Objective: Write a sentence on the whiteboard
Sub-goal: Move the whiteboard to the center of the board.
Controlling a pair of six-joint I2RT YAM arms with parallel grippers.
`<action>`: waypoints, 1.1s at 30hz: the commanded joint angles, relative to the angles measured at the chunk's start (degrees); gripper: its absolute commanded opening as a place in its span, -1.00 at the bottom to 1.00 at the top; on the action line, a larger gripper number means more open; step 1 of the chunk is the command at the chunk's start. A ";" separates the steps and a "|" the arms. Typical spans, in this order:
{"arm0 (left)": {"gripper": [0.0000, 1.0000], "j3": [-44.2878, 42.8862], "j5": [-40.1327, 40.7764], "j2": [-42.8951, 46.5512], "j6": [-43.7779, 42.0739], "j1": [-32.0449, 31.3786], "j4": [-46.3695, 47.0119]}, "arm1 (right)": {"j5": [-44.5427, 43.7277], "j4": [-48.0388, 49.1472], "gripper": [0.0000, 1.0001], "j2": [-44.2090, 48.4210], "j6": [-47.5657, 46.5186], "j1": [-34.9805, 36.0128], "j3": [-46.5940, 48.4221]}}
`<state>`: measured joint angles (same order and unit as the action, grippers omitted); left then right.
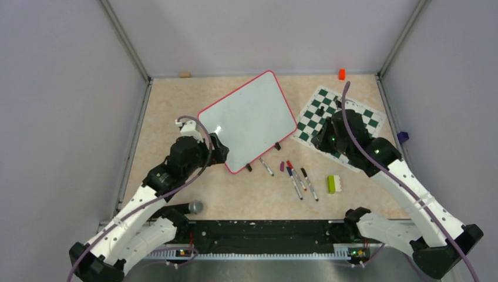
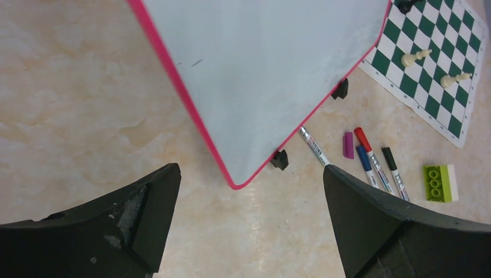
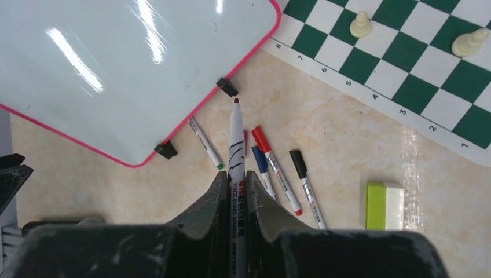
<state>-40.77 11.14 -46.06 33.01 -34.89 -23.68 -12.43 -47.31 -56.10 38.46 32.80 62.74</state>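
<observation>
The whiteboard (image 1: 246, 120) lies tilted on the table centre, with a red-pink rim and two black feet on its near edge. It also shows in the left wrist view (image 2: 260, 69) and the right wrist view (image 3: 116, 69). I see no sentence on it, only a tiny faint mark. My left gripper (image 1: 218, 151) is open and empty above the board's near left corner (image 2: 250, 171). My right gripper (image 1: 322, 140) is shut on an uncapped whiteboard marker (image 3: 235, 139), held above the table with its dark tip near the board's right foot.
A green-tipped marker (image 1: 266, 166), a purple cap (image 1: 282, 166) and blue, red and black markers (image 1: 299, 179) lie near the board's feet. A green-and-white block (image 1: 334, 184) is right of them. The chess mat (image 1: 352, 111) with pieces lies under my right arm. An orange block (image 1: 342, 74) sits at the back.
</observation>
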 commanded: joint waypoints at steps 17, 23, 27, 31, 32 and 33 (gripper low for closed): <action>0.88 20.49 -30.39 -1.07 1.05 24.87 40.64 | 23.76 26.79 -1.00 -0.27 -6.18 -16.64 -0.72; 0.46 20.22 -30.76 -7.49 -0.57 24.97 45.62 | 18.27 37.39 -1.00 -1.83 -5.61 -16.68 -6.25; 0.12 19.81 -30.85 -9.93 -1.70 24.96 46.70 | 10.53 39.99 -1.00 -9.83 -6.22 -17.14 -3.79; 0.10 20.17 -32.09 -9.69 -3.83 24.96 47.10 | 16.33 42.33 -1.00 -21.57 -6.57 -19.96 2.21; 0.08 20.20 -31.67 -9.56 -4.38 24.96 46.67 | 19.68 42.49 -1.00 -24.57 -6.94 -20.83 4.06; 0.06 20.14 -31.38 -9.58 -5.07 24.96 46.30 | 21.67 42.74 -1.00 -27.50 -7.44 -21.54 6.10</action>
<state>-19.77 -19.51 -56.14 31.27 -10.17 18.96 3.49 -9.82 -75.48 32.84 14.20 61.43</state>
